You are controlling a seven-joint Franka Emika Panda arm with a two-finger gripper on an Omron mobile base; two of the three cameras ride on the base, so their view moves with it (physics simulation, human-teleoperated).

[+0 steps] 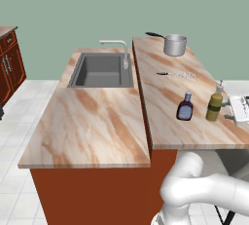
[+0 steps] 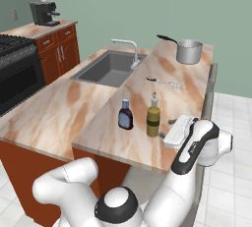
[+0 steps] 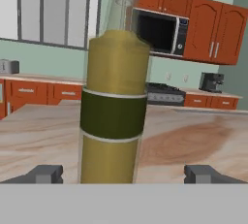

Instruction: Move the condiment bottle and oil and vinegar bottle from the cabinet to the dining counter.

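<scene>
The oil and vinegar bottle (image 1: pixel 214 103) (image 2: pixel 153 118), tall and olive-yellow, stands upright on the dining counter (image 1: pixel 165 92) (image 2: pixel 108 132) near its front edge. The squat dark condiment bottle (image 1: pixel 185 107) (image 2: pixel 125 115) with a blue cap stands just left of it. My gripper (image 1: pixel 227 111) (image 2: pixel 167 127) is level with the counter on the oil bottle's right side and is open. In the hand view the oil and vinegar bottle (image 3: pixel 114 106) rises close between the spread fingertips (image 3: pixel 46 173), untouched. The reddish wall cabinet (image 3: pixel 213 24) with arched doors shows far behind, doors shut.
A steel pot (image 1: pixel 175 45) (image 2: pixel 189 50) sits at the counter's far end, a metal utensil (image 1: pixel 175 74) (image 2: pixel 165 82) mid-counter. The lower marble counter holds a grey sink (image 1: pixel 99 70) (image 2: pixel 108 68) and faucet. A stove (image 2: pixel 15 73) and coffee machine (image 2: pixel 43 12) stand at left.
</scene>
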